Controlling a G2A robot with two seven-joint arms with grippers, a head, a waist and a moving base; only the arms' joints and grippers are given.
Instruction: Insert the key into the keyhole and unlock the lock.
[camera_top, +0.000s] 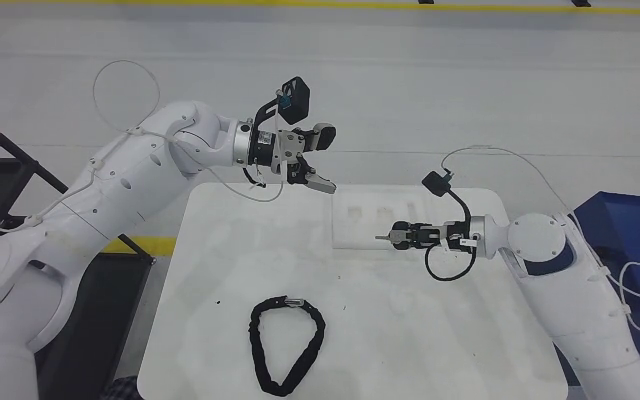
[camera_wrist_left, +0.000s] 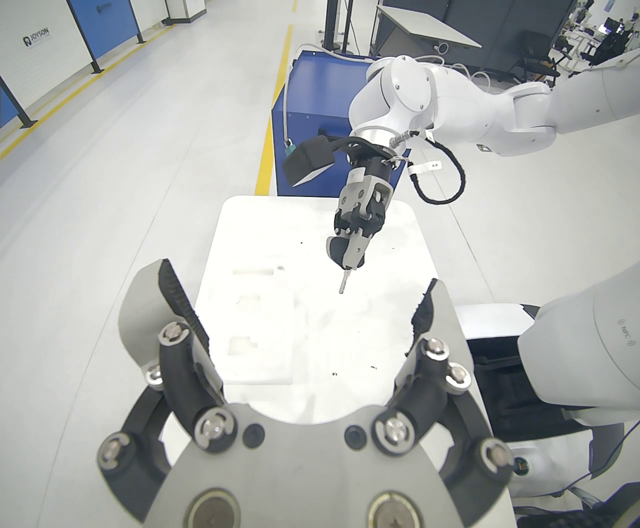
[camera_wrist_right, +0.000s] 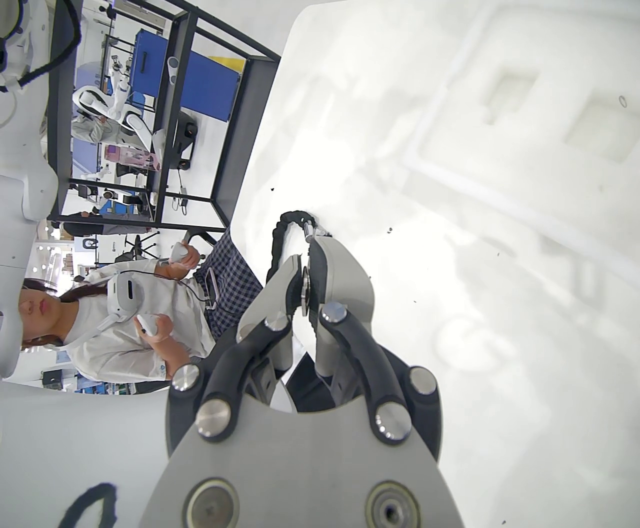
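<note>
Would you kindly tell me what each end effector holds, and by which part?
The right end effector grips the key by its head, blade sticking out; the left end effector holds nothing.

White arms (camera_top: 140, 180); black cables (camera_wrist_left: 440, 201); left hand (camera_wrist_left: 299, 275) grey, screw-studded.

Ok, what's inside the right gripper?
The right gripper is shut on the key. Its metal blade sticks out beyond the fingers, which cover most of its head.
</note>
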